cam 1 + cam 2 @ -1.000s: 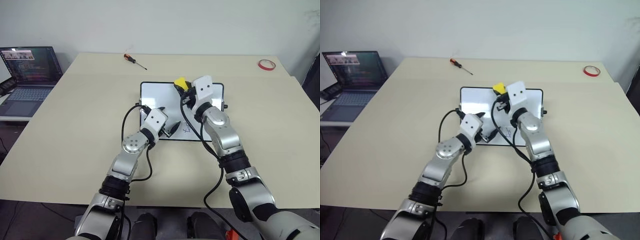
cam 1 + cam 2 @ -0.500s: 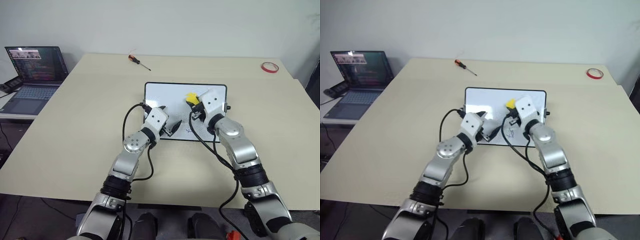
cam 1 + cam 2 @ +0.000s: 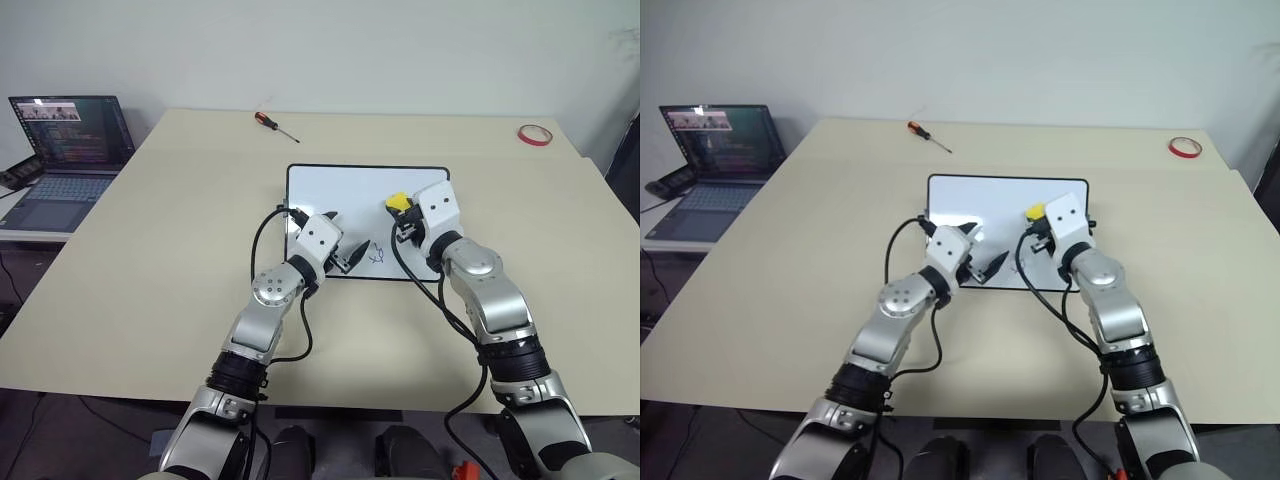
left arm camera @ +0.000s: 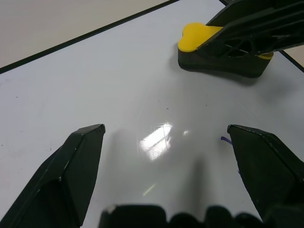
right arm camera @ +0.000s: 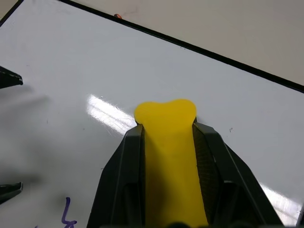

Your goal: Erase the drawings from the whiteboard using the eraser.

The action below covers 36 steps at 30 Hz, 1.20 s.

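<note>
The whiteboard (image 3: 335,195) lies flat in the middle of the table. My right gripper (image 5: 167,130) is shut on the yellow eraser (image 3: 397,203), whose dark underside sits on the board's right part, as the left wrist view shows the eraser (image 4: 199,35). A small blue drawing (image 3: 377,254) remains near the board's front edge, between the two grippers; it is also the drawing (image 5: 68,214) just nearer than the eraser. My left gripper (image 3: 346,258) stands open and empty over the board's middle, its fingertips (image 4: 88,142) wide apart.
A screwdriver (image 3: 270,122) lies at the table's far side and a red tape ring (image 3: 533,132) at the far right corner. An open laptop (image 3: 62,140) stands on a lower surface to the left. Bare tabletop surrounds the board.
My right gripper has carried the eraser from the board's far edge to the right, nearer and down onto the board. The left arm has stayed put. The camera has shifted a little.
</note>
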Tool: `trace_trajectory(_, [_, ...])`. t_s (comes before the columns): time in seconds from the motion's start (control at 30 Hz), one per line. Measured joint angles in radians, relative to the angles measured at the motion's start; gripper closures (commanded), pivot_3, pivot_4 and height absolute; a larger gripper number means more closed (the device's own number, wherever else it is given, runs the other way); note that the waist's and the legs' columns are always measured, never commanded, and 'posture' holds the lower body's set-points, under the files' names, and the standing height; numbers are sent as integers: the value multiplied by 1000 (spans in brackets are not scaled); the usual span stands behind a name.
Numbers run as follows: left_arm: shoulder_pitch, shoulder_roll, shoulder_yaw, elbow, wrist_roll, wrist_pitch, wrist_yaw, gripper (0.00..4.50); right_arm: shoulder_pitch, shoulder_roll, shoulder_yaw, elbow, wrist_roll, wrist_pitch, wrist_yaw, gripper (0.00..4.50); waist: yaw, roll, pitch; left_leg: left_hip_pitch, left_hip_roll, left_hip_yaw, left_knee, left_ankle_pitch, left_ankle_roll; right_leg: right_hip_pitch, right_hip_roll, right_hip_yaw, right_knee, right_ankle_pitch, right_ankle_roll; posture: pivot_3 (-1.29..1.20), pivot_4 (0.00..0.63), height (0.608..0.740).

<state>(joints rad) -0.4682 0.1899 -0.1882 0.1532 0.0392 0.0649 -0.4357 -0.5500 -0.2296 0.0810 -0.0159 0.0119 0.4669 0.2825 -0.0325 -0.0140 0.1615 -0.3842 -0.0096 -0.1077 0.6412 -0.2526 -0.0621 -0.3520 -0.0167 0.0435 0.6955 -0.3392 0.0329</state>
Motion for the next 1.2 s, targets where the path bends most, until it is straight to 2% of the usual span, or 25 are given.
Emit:
trace_trajectory(0.27, [176,68,23,-202,-40,37,-43,0,181,-37,-36,-247,34,65,16,3414,0,1,0,-12,1,-1,-1,0,0,-8,0,1,-5,0,0,0,150,740])
trace_trajectory(0.4, [292,94,29,-279,-58,56,-57,0,288,-41,-40,-373,48,86,19,3414,1,1,0,-12,1,-2,-1,0,0,-9,0,1,-5,0,0,0,150,740])
trace_trajectory(0.63, [407,88,18,-304,-73,6,-59,0,419,-48,-36,-402,35,12,16,3414,2,1,0,-10,0,-2,-1,0,0,-7,0,0,-5,0,0,0,150,740])
trace_trajectory(0.93, [393,72,-3,-296,-74,-10,-70,0,379,-49,1,-367,4,-64,21,3414,0,1,0,-9,1,-1,-1,0,0,-7,0,0,-5,0,0,0,150,740])
trace_trajectory(1.2, [346,72,1,-258,-74,-10,-77,0,296,31,88,-223,-31,-151,1,3414,1,1,0,-9,1,-1,-1,0,0,-7,0,0,-5,0,0,0,150,740])
